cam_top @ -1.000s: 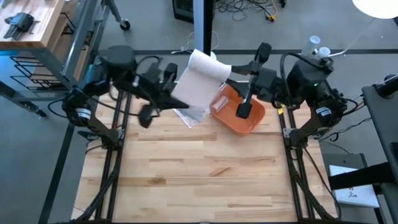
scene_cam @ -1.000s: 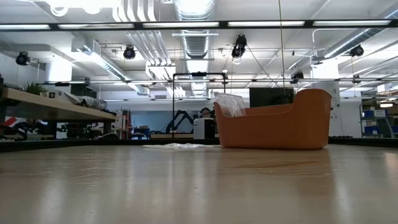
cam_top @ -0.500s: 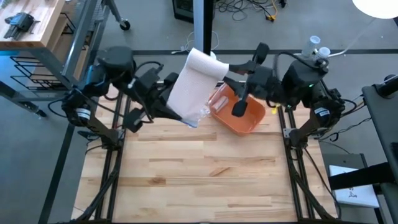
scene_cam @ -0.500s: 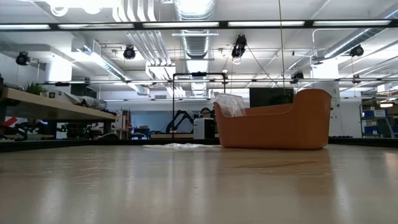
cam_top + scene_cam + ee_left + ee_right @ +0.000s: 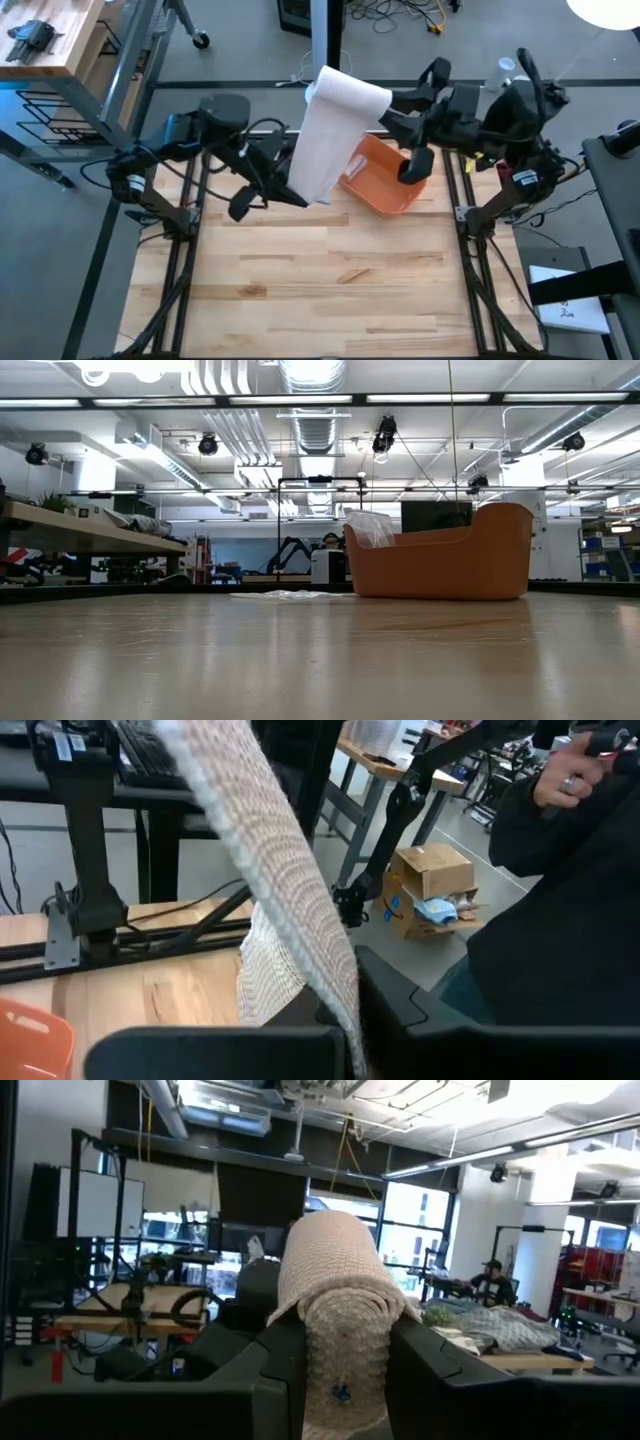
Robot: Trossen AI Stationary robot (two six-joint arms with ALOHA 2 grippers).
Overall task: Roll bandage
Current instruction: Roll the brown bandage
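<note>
The bandage (image 5: 290,910) is coarse, knitted matt cloth; the tub (image 5: 385,185) is smooth orange plastic; the tabletop (image 5: 320,280) is pale wood planks.

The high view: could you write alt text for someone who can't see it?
Seen from above, two robot arms hold a white bandage stretched in the air over a wooden table: the left gripper pinches its lower end, the right gripper its rolled end. An orange bin sits beneath.

Nothing is showing readable text, labels, brands, numbers or signs in any view; no lettering is appearing even around the orange bin (image 5: 385,180).
</note>
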